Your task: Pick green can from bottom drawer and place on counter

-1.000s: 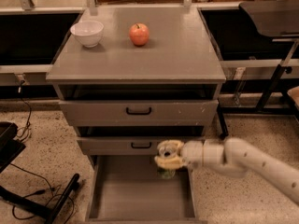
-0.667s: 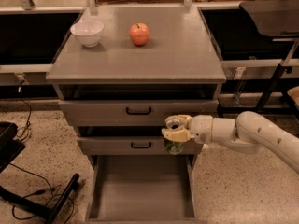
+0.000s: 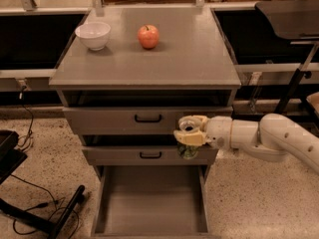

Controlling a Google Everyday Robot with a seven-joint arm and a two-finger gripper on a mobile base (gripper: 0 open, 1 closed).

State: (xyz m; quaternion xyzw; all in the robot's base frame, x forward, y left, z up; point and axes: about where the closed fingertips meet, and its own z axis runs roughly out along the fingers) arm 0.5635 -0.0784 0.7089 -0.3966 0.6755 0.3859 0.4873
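My gripper (image 3: 188, 135) comes in from the right on a white arm and is shut on the green can (image 3: 188, 150). The can hangs below the fingers in front of the middle drawer's right end, its green body partly showing under the yellowish fingers. The bottom drawer (image 3: 149, 203) is pulled open below; the floor I can see is bare. The counter (image 3: 189, 54) is the grey cabinet top, above and behind the gripper.
A white bowl (image 3: 93, 35) stands on the counter's back left and a red-orange apple at its back middle. Two upper drawers with black handles (image 3: 148, 118) are slightly ajar. Black cables and a stand leg (image 3: 65, 210) lie on the floor at left. A dark table (image 3: 291, 19) stands at right.
My gripper has risen with the green can from just above the bottom drawer to the level between the two upper drawers, and has shifted slightly to the right.
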